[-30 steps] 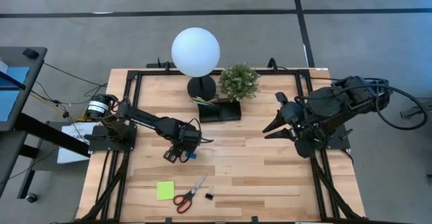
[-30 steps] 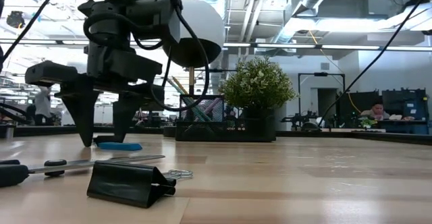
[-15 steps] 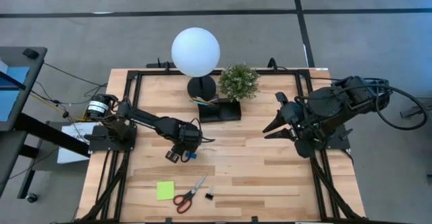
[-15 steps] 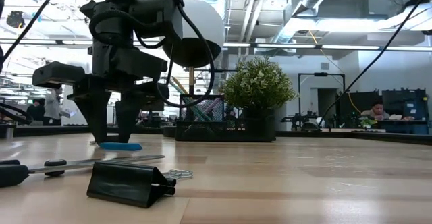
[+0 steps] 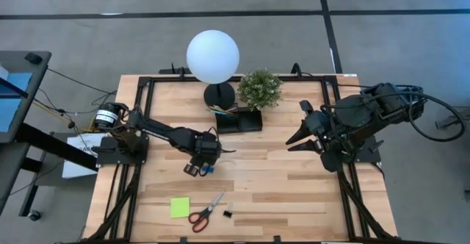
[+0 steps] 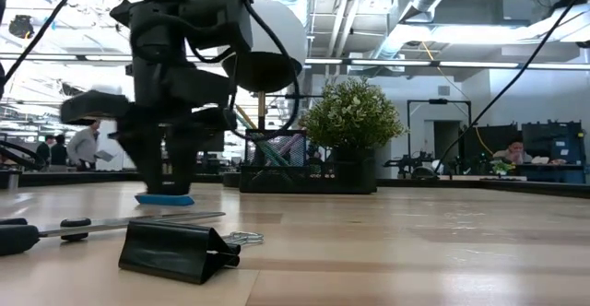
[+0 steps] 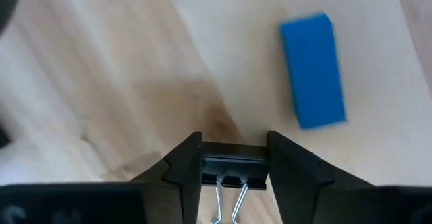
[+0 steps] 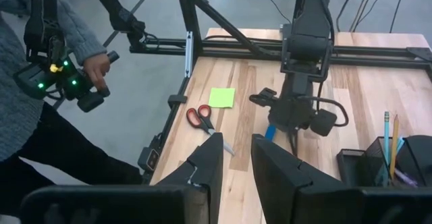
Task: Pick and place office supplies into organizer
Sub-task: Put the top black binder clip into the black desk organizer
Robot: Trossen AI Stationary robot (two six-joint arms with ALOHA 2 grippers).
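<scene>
My left gripper [image 7: 234, 137] points down at the table's middle left [image 5: 195, 170], shut on a black binder clip [image 7: 233, 164]. A small blue eraser [image 7: 312, 72] lies flat on the wood just beside it [image 5: 207, 170]. Near the front edge lie a lime-green sticky pad [image 5: 179, 207], red-handled scissors [image 5: 205, 211] and a second binder clip [image 6: 175, 249]. The black organizer [image 5: 239, 119] stands at the back with pens and pencils upright in it. My right gripper [image 5: 297, 136] hangs raised at the right, open on nothing [image 8: 236, 146]. My left gripper pinches the binder clip's black body by its two ends [image 7: 208, 164] between its two fingers [image 7: 185, 166]. The fingers come from above, pointing down. The clip's wire handles [image 7: 228, 200] run back between the fingers. Whether the clip still rests on the wood I cannot tell.
A lamp with a white globe [image 5: 213, 56] and a potted plant [image 5: 260, 88] stand by the organizer at the back. Bare wood lies between the two arms. A person [image 8: 40, 82] stands off the table's edge, holding hand controllers.
My left gripper has moved a little to the right and drawn its fingers together from wide apart until they meet the binder clip beside the eraser. The eraser has not moved.
</scene>
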